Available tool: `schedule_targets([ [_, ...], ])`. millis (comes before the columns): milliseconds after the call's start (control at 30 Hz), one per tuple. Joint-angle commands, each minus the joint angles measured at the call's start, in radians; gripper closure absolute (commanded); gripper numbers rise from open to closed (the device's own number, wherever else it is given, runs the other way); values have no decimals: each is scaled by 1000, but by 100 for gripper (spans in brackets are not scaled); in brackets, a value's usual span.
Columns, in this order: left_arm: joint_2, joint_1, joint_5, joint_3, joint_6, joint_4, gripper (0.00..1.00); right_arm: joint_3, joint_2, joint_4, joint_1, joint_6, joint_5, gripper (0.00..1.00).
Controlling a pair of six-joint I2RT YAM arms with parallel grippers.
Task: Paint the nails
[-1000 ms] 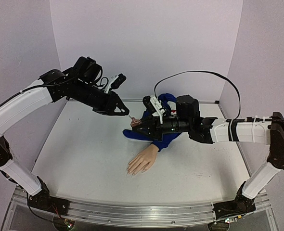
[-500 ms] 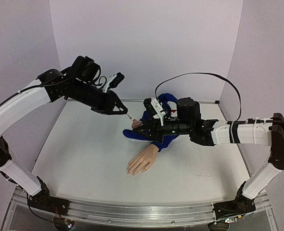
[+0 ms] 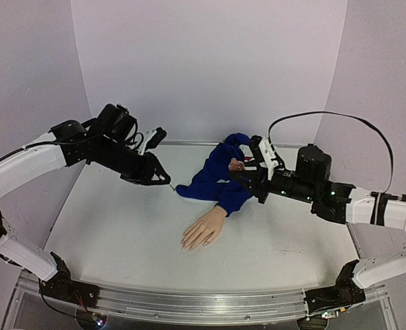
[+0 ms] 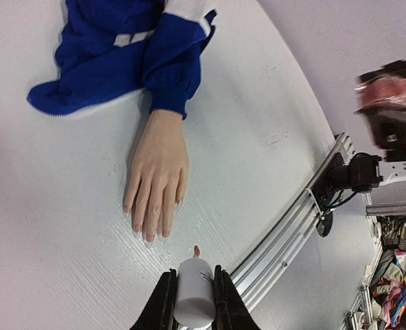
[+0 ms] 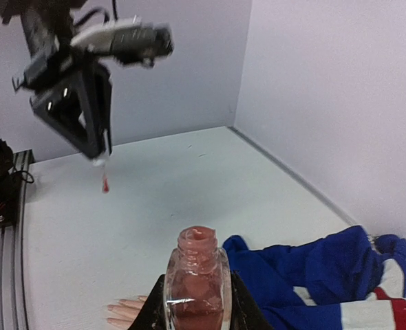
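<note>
Arms pull apart, left gripper (image 4: 193,276) pinching the brush (image 4: 193,300), right gripper (image 5: 197,292) clamping the bottle (image 5: 197,271); best descend slowly, tip square over nails (image 4: 150,238).

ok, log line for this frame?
left hand: shut on cap | right hand: shut on bottle | bottle: open | brush: clear of nails

A: Mannequin hand (image 3: 204,230)?
B: Flat on the counter (image 3: 120,227), palm down, fingertips toward the near-left. Blue sleeve (image 3: 213,180) bunched behind it. The nails (image 3: 187,245) are in view and look pale.
A: Arms?
B: A thin brush (image 3: 169,184) pinched in the left fingers (image 3: 159,177), just left of the sleeve. A pinkish bottle (image 3: 236,165) gripped in the right fingers (image 3: 246,173), over the sleeve. Brush and bottle well apart.
</note>
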Motion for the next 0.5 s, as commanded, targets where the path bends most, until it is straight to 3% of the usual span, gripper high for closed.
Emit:
schedule_targets([
  [0, -54, -38, -108, -145, -114, 137, 100, -17, -132, -27, -8, -115, 149, 100],
  [233, -71, -162, -295, -415, -309, 410, 100, -44, -220, -86, -22, -175, 222, 100],
  [467, -34, -183, -376, -512, -378, 473, 100, -36, -213, -123, -25, -193, 206, 100],
])
